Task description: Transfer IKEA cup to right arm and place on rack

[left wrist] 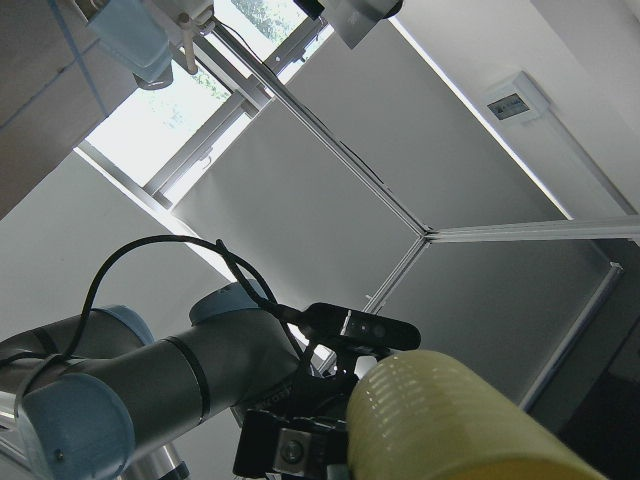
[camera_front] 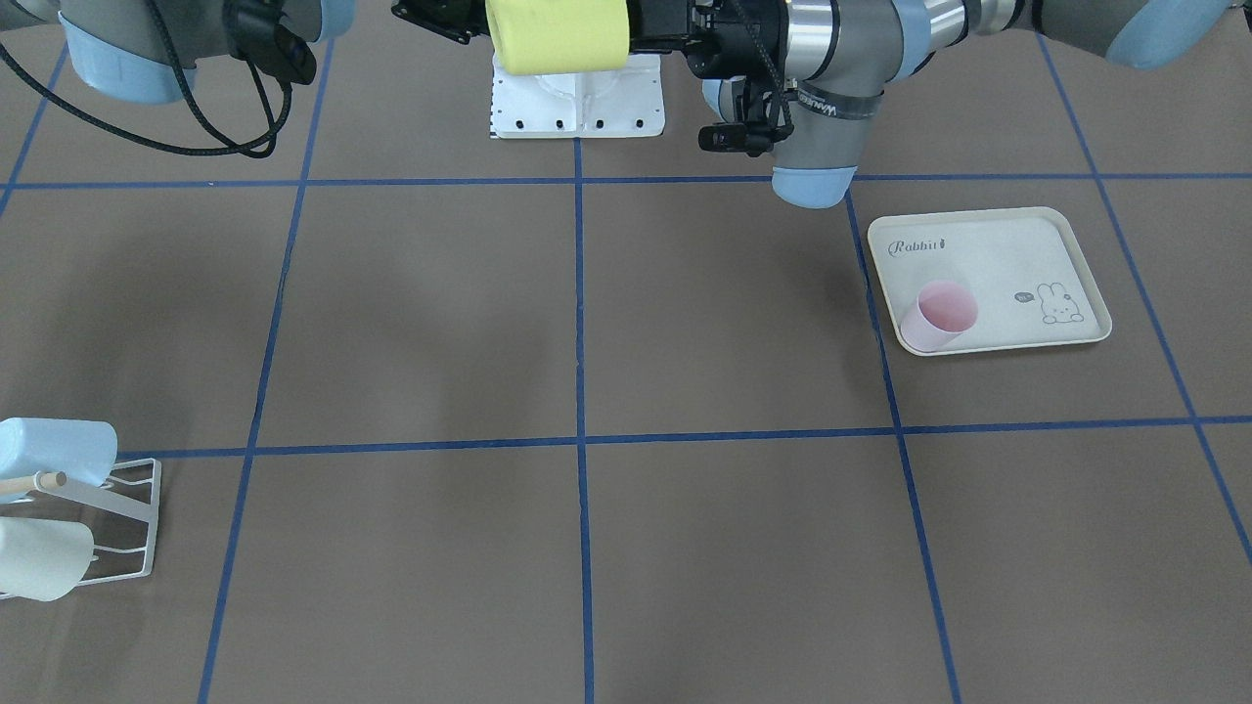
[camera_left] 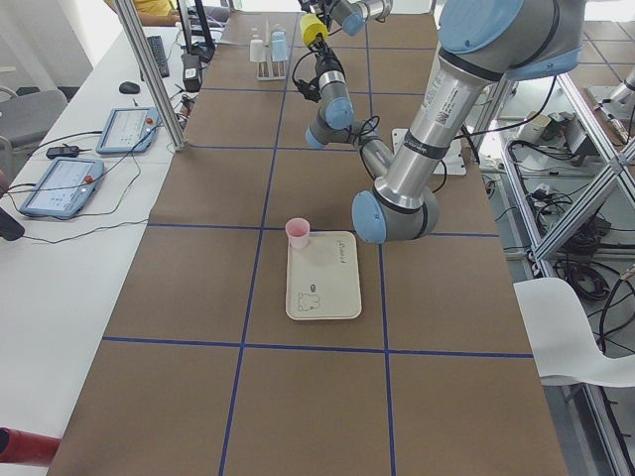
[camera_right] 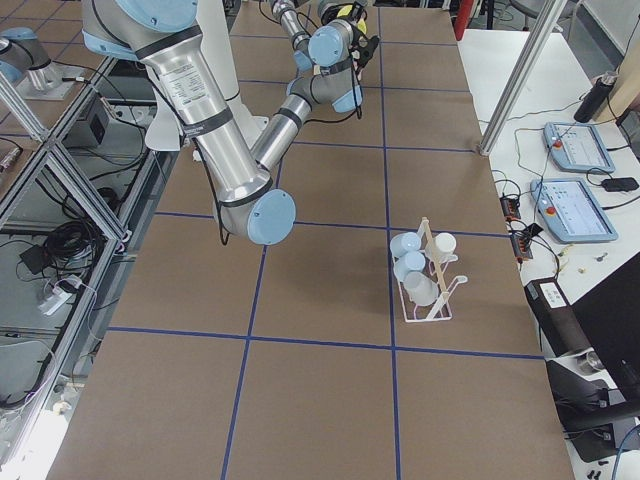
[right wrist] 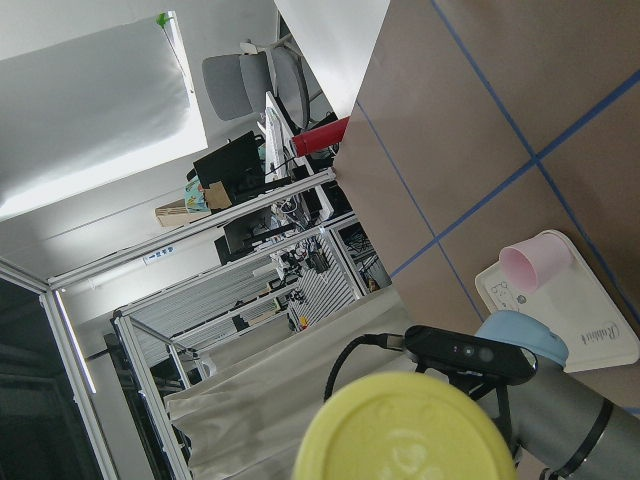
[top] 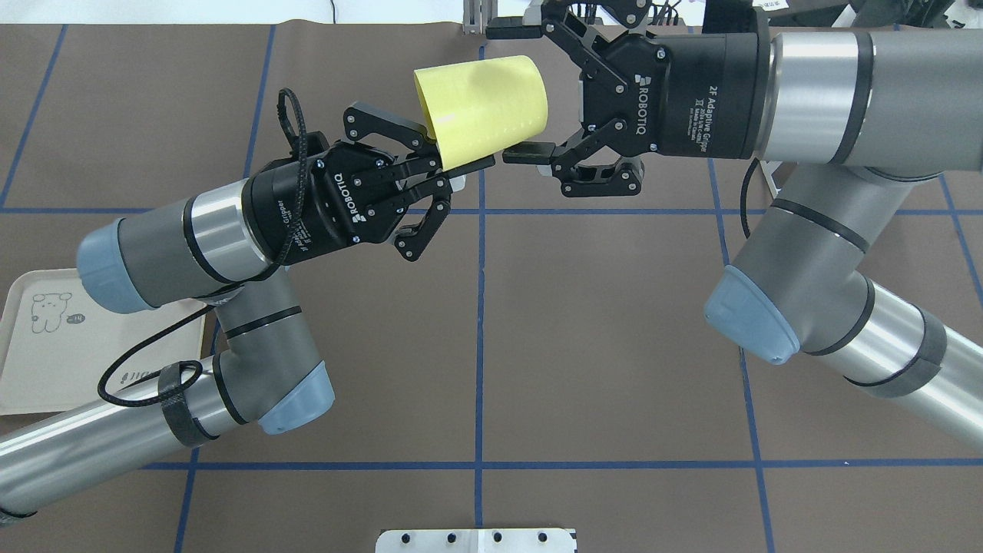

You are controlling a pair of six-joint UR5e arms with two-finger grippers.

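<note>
The front-facing view's top edge cuts off my yellow cup (camera_front: 558, 39), and its left edge clips the rack (camera_front: 155, 518). From overhead, my left arm (top: 153, 238) covers part of the tray (top: 46, 361), which the left edge also crops.

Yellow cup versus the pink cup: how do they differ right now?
The yellow cup is up off the table, pinched at its rim by the left gripper; the pink cup sits free on a corner of the rabbit tray. The yellow cup lies sideways, its closed end between the open fingers of the right gripper; the pink cup stands mouth up. Both are plain, tapered cups without handles.
</note>
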